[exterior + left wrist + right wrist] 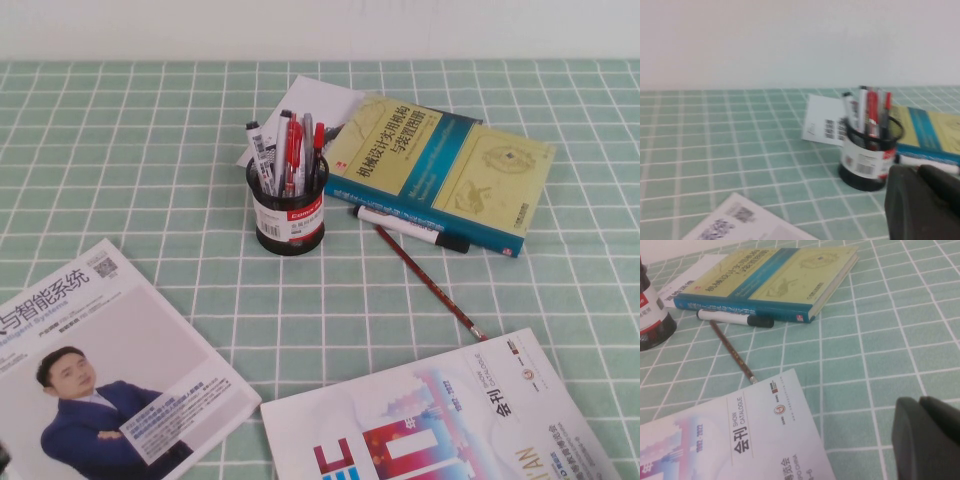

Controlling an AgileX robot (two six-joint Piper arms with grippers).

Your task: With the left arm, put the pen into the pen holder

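The black mesh pen holder [288, 218] stands at the table's middle, left of a book. The red pen [293, 152] stands upright inside it among several other pens. The left wrist view shows the holder [864, 161] and the red pen [872, 111] in it. My left gripper [918, 171] is shut and empty, high over the cloth, near the holder and apart from it. My right gripper [920, 402] is shut and empty over bare cloth, right of a magazine. Neither gripper shows in the high view. The holder's edge also shows in the right wrist view [651, 322].
A yellow and blue book [440, 165] lies right of the holder, on a white paper [312, 103]. A white marker with black cap [410, 228] and a thin red pencil [430, 283] lie in front of it. Magazines lie at front left [100, 370] and front right [440, 420].
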